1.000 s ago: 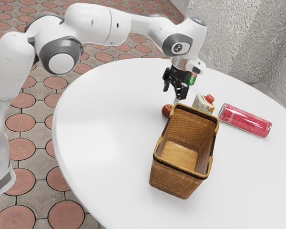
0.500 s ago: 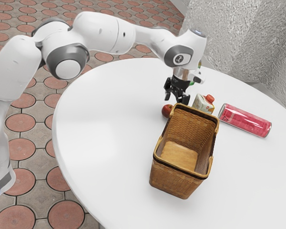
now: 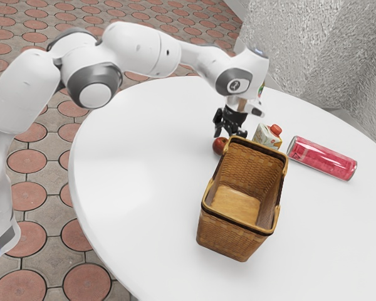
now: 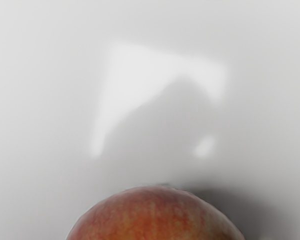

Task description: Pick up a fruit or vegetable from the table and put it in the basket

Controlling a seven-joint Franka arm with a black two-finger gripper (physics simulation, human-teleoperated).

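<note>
- You've got passing room over the table point(image 3: 128, 163), the exterior view's left of the apple point(image 3: 219, 146).
- Basket point(image 3: 229, 239) wall blocks you, apple's near right.
- Carton point(image 3: 265, 135), red can point(image 3: 323, 158) obstruct you, far right.
- Basket top open to you.

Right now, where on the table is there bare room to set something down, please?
The table is bare from the basket to the table's edge at the exterior view's left, and on the camera's side of the red can. It is crowded at the basket's far end: apple, carton and jaws are close together.
</note>
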